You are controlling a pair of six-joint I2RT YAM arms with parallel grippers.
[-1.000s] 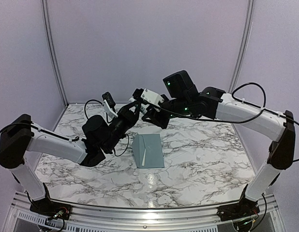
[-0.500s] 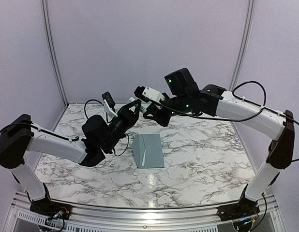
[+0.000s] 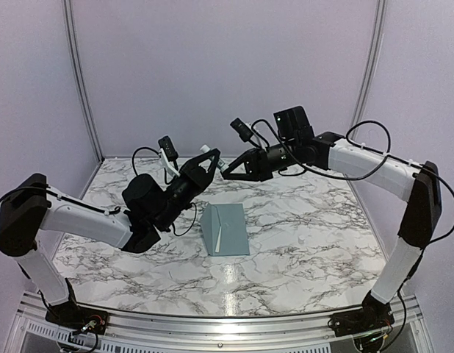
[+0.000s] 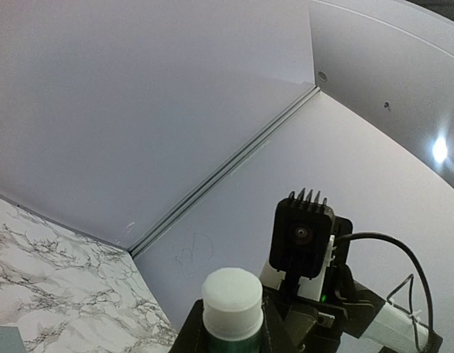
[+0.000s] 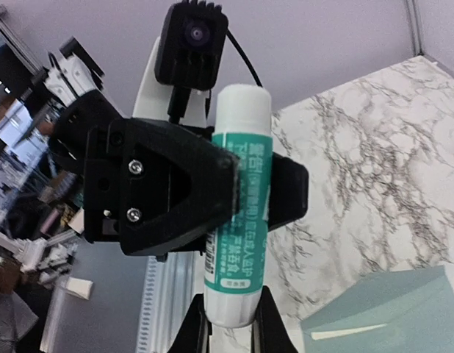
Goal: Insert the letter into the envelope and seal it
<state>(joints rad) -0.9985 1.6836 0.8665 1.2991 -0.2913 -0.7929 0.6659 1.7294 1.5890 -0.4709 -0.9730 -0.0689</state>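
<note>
The envelope point(image 3: 226, 229) lies flat on the marbled desk point(image 3: 308, 243), near its middle, with a pale strip across its face; the letter does not show. Well above and behind it, both arms reach inward and meet in the air. The left fingers point(image 5: 194, 187) clamp a white-and-green glue tube point(image 5: 238, 206) around its middle. The right fingers point(image 3: 225, 168) are closed on the tube's bottom end, pointing leftward. The envelope lies apart from both.
</note>
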